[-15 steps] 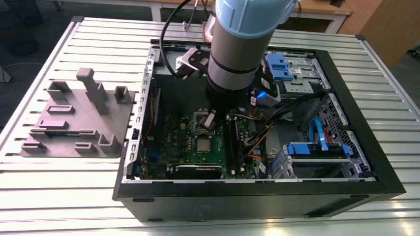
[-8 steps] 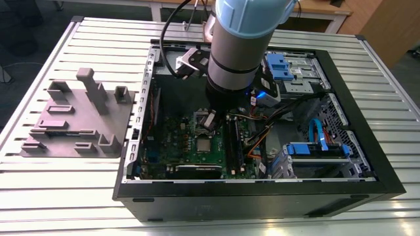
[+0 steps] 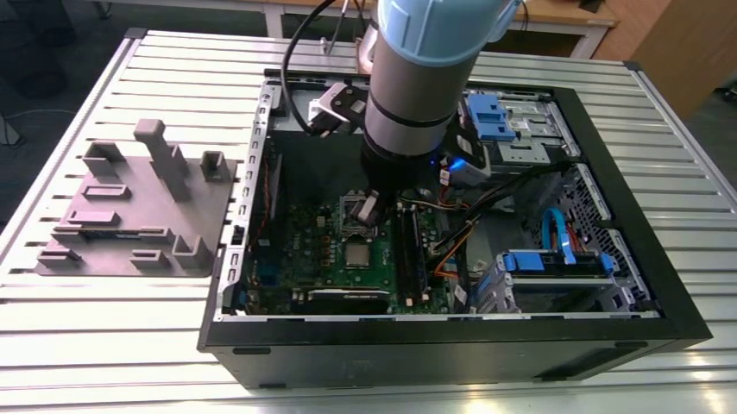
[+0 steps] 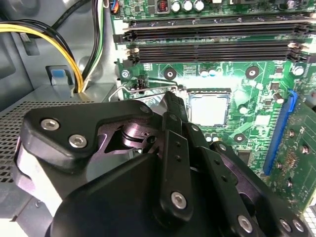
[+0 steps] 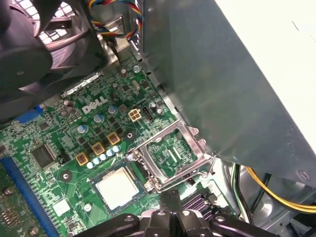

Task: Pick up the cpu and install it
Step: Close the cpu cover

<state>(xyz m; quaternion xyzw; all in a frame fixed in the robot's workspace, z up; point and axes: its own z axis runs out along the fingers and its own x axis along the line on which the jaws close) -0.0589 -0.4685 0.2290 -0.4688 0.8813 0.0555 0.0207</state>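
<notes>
Slatted metal table [image 3: 103, 328] under computer case [image 3: 461, 345].

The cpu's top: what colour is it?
Silvery-grey, pale and matte; the cpu shows best in the first wrist view.

Silvery-grey cpu [image 5: 117, 188], green motherboard [image 5: 74, 148]

An open black computer case [image 3: 645, 328] lies on a slatted metal table [image 3: 103, 345]. Inside it sit a green motherboard [image 3: 305, 250], blue drive brackets [image 3: 553, 260] and loose cables [image 3: 461, 246]. At the exterior view's left, beside the case, a grey plastic plate [image 3: 127, 216] carries upright blocks.
</notes>
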